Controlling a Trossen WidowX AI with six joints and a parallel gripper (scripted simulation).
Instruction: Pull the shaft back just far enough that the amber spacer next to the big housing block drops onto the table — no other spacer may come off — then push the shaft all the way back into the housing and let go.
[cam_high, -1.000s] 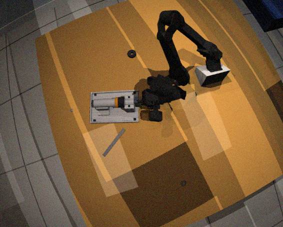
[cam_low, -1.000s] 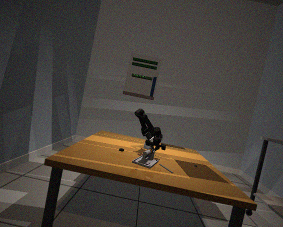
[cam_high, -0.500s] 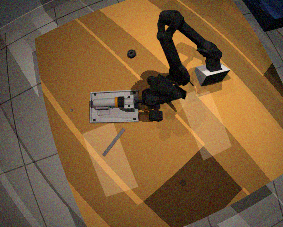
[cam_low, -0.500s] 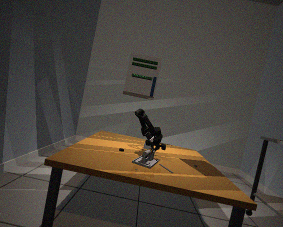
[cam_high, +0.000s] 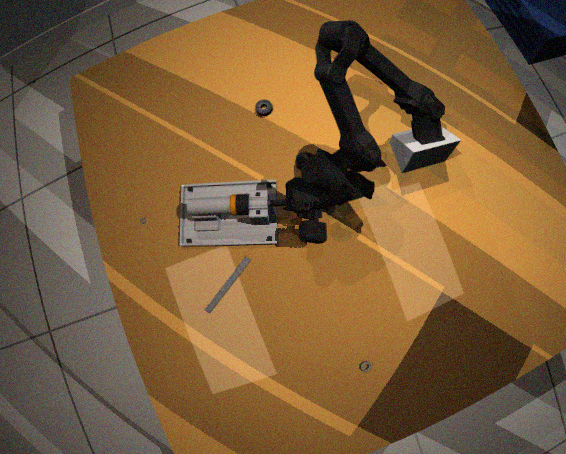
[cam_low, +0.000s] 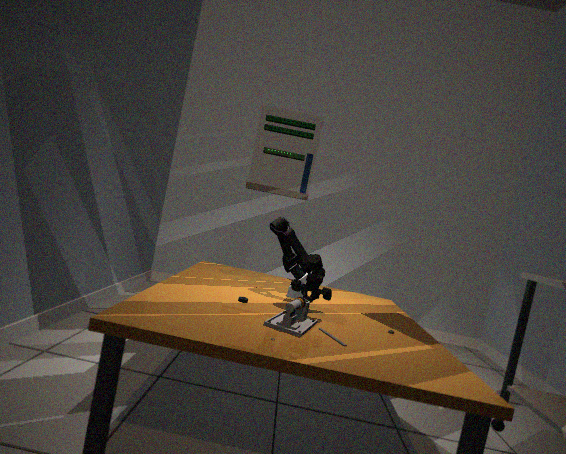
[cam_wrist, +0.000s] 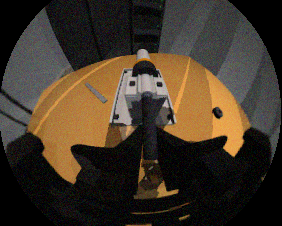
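Note:
The housing, a pale cylinder (cam_high: 207, 206) (cam_low: 291, 311) (cam_wrist: 143, 53), stands on the grey base plate (cam_high: 250, 235). The amber spacer (cam_high: 233, 204) sits against its end, in line with it and still up on the assembly. A dark ring-like part (cam_high: 242, 204) (cam_wrist: 145, 68) is beside the amber spacer, before the pale bracket (cam_high: 258, 199). Whether it is one spacer or more, I cannot tell. The dark shaft (cam_wrist: 150, 125) runs out of the bracket towards me. My gripper (cam_high: 287, 202) (cam_wrist: 146, 127) is shut on the shaft's outer end. The shaft inside the spacers is hidden.
A grey bar (cam_high: 227, 285) (cam_low: 332, 337) (cam_wrist: 96, 93) lies beside the base plate. A dark ring (cam_high: 258, 111) (cam_low: 243, 299) (cam_wrist: 217, 112) lies on the table's other side. A small ring (cam_high: 361, 366) and a tiny piece (cam_high: 143, 220) also lie on the table.

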